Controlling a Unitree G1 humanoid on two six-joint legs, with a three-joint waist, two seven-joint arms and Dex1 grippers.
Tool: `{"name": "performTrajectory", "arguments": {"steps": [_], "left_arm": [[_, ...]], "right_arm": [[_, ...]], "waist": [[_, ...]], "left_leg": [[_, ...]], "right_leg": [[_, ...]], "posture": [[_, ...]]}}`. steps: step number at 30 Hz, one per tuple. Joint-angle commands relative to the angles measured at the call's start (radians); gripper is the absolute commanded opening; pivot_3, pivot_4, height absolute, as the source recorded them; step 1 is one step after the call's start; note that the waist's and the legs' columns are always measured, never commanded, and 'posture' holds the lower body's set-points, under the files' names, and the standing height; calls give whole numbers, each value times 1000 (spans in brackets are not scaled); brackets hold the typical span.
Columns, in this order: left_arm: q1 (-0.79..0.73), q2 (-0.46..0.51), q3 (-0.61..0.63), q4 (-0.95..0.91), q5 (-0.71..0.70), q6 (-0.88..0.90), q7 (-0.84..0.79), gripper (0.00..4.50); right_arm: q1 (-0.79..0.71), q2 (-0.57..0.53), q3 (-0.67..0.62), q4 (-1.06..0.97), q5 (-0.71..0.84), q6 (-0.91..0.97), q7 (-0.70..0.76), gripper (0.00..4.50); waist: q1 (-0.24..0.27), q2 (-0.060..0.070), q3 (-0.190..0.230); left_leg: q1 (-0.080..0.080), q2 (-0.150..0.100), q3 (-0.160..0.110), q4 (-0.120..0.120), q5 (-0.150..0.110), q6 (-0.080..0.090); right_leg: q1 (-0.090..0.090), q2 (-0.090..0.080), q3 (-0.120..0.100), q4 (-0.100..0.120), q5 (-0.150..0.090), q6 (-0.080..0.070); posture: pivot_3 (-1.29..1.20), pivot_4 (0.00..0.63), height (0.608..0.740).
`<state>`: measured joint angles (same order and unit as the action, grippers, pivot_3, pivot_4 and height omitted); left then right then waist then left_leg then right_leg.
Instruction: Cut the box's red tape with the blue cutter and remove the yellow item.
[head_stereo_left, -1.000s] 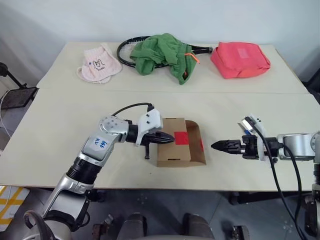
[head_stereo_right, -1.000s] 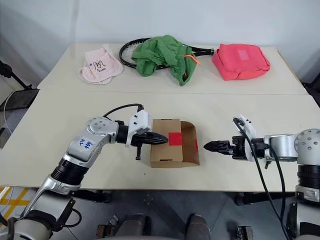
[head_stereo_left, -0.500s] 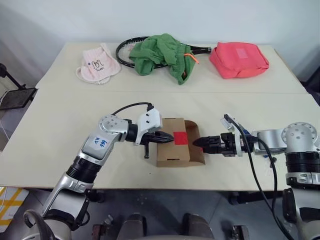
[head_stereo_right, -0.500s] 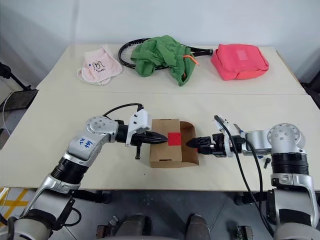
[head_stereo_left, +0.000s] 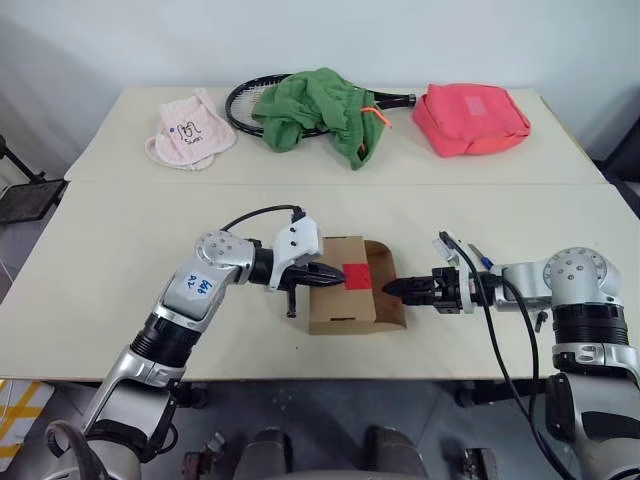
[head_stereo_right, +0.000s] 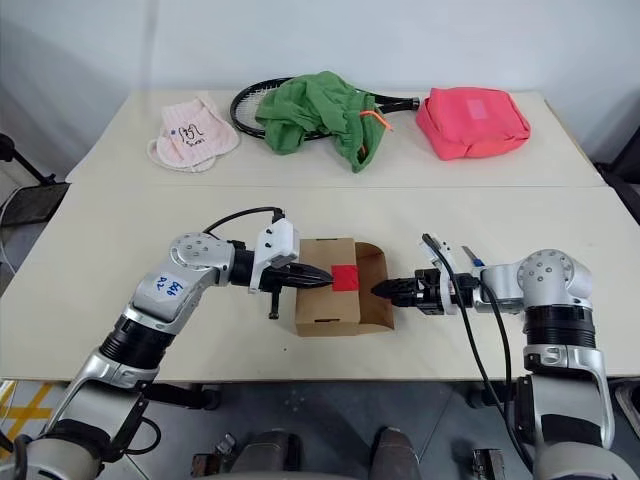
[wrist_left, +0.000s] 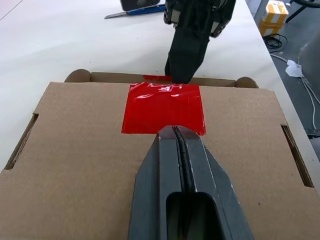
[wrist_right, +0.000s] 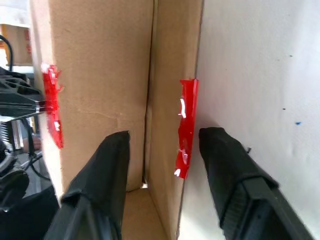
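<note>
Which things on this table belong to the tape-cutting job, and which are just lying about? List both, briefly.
For the job:
- box
- red tape
- blue cutter

Lying about:
- pink cloth
- racket
- green garment
- pink-red bag

Two pale tables (head_stereo_left: 120, 260) butt together, seam across. Near table: brown box (head_stereo_left: 340, 300) near its front edge, blue cutter (wrist_left: 145, 10) to the right of it. Far table: pink cloth (head_stereo_left: 185, 130), black racket (head_stereo_left: 245, 95) under a green garment (head_stereo_left: 315, 110), pink-red bag (head_stereo_left: 470, 118).
</note>
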<state>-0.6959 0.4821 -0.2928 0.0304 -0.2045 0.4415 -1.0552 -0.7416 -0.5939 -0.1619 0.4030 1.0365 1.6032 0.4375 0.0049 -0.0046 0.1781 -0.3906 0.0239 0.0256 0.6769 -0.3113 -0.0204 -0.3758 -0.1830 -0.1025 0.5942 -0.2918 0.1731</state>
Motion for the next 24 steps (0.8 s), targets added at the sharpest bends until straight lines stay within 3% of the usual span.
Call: {"name": "performTrajectory", "arguments": {"steps": [1, 6, 9, 14, 20, 24], "left_arm": [[26, 9, -31, 5, 31, 20, 3, 0], [24, 7, -34, 1, 29, 25, 5, 0], [24, 12, -30, 0, 28, 27, 3, 0], [26, 11, -28, 4, 30, 26, 8, 0], [37, 2, -11, 11, 32, 8, 37, 0], [40, 4, 29, 42, 33, -19, 77, 0]], "right_arm": [[-4, 40, 34, 1, -26, 11, 14, 2444], [-10, 77, 57, 1, -69, 11, 31, 2444], [-4, 84, 63, -11, -72, 11, 43, 1831], [-7, 74, 64, -31, -51, 11, 47, 99], [-35, 38, 13, -46, -21, 11, 10, 11], [-66, -69, 12, -68, 69, 11, -18, 11]], "waist": [[-6, 0, 0], [-11, 0, 0], [-11, 0, 0], [-10, 0, -1], [-7, -1, -1], [1, 0, 0]], "left_leg": [[0, 0, 0, 0, 0, 0], [3, 1, 3, -4, 0, 0], [4, 2, 3, -5, 0, -1], [4, 2, 4, -7, 0, -1], [4, 2, 5, -8, 1, -1], [3, 2, 5, -7, 1, -1]], "right_leg": [[0, 0, 0, 0, 0, 0], [0, 0, 0, 0, 0, -1], [0, 0, 0, 0, 0, -1], [-1, 0, 0, -1, 0, -1], [-1, 0, 0, -1, 0, -1], [-1, 0, 0, -2, 0, -1]], "posture": [[0, 150, 740], [0, 150, 740], [0, 150, 740], [0, 150, 740], [0, 150, 740], [0, 150, 740]]}}
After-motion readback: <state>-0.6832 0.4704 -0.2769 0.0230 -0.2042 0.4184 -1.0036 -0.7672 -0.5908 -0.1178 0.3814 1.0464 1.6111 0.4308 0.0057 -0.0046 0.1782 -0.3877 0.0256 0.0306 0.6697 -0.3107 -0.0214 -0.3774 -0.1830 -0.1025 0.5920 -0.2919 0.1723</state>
